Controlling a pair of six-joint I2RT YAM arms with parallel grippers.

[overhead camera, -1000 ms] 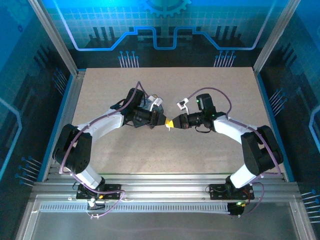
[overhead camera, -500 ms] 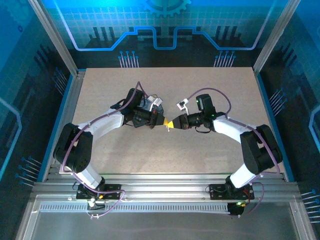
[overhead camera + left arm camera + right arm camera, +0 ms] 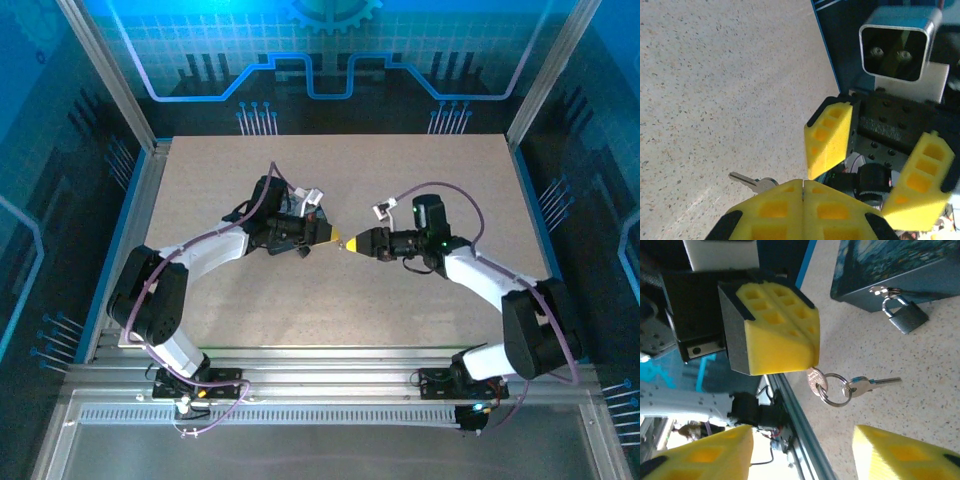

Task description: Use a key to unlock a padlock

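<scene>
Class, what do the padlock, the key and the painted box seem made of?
Padlock: metal, dull grey body, shiny silvery shackle. Key: silvery metal, it glints. Box: perhaps painted tin, glossy swirl print; the look leaves it open.

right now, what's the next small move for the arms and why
Probably draw the open right gripper back, clear of the left gripper. The left gripper is shut on the keys, which dangle from it just in front of the right gripper's spread fingers, so nothing needs holding there. The padlock hangs closed on the tin, and the open gripper could go steady it.
</scene>
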